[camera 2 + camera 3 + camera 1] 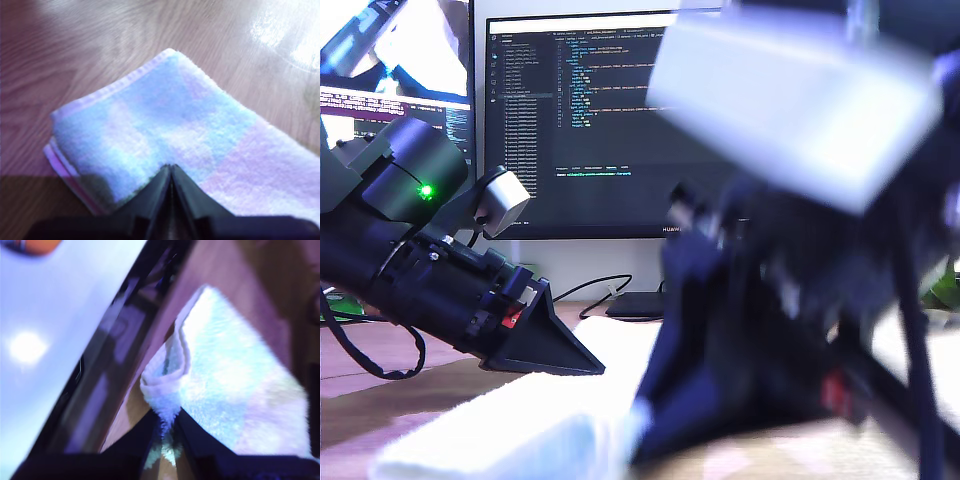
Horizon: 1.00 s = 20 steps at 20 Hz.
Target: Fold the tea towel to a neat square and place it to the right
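- Here, the tea towel point(170, 145) lies folded in layers on the wooden table point(75, 45), straight ahead of both wrist cameras.
- My first gripper point(171, 172) has its jaws pressed together, tips at the towel's near edge; whether cloth sits between them I cannot tell.
- My second gripper point(167, 427) pinches a lifted, curled towel corner point(162, 390).
- Beyond the arms, a monitor point(580, 120) shows code.

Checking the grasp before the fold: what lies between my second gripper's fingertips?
A bunched corner of the tea towel sits pinched in my second gripper, as the second wrist view shows.
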Each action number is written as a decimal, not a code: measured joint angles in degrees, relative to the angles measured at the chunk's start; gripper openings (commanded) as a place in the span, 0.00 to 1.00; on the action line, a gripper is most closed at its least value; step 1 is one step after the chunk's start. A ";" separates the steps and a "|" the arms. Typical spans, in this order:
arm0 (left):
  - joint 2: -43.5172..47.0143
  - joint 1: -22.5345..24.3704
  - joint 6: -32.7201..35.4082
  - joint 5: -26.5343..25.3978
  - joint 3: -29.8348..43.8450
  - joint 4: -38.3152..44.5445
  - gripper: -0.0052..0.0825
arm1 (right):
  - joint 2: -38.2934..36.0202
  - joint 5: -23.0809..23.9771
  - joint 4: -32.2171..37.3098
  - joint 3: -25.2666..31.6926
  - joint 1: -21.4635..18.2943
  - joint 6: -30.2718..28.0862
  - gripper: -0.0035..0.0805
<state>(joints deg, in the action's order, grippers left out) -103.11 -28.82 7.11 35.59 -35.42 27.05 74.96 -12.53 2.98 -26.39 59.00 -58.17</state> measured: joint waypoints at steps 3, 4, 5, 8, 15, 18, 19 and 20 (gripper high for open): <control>0.00 0.11 0.00 0.37 0.00 -0.15 0.04 | -5.66 -0.15 -3.26 0.00 -0.02 2.89 0.03; 0.00 0.11 0.00 0.46 0.02 -0.15 0.04 | -6.62 -0.13 -4.85 0.00 -0.02 3.50 0.03; 0.00 0.07 0.00 0.50 0.02 -0.24 0.04 | -7.15 -0.11 -6.54 0.00 -0.02 3.98 0.03; 0.00 0.02 -0.04 0.76 0.09 -0.15 0.04 | -7.74 0.04 -9.55 0.00 -0.04 4.15 0.03; -0.22 -0.04 -2.25 0.74 1.11 3.45 0.04 | -8.00 0.00 -10.82 0.00 -0.04 4.15 0.03; -0.59 0.07 -2.56 2.97 1.27 4.55 0.04 | -8.00 -0.26 -11.30 0.00 -0.02 4.17 0.03; -0.59 0.11 -2.56 3.15 1.27 4.57 0.04 | -8.00 -0.37 -11.32 0.00 -0.02 4.15 0.03; -0.59 0.22 -2.58 3.17 1.27 4.72 0.04 | -8.00 -0.37 -11.37 0.00 -0.02 4.15 0.03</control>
<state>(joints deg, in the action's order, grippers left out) -103.70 -28.60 4.54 38.76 -34.15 31.77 66.96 -12.91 -8.38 -26.39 58.98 -54.02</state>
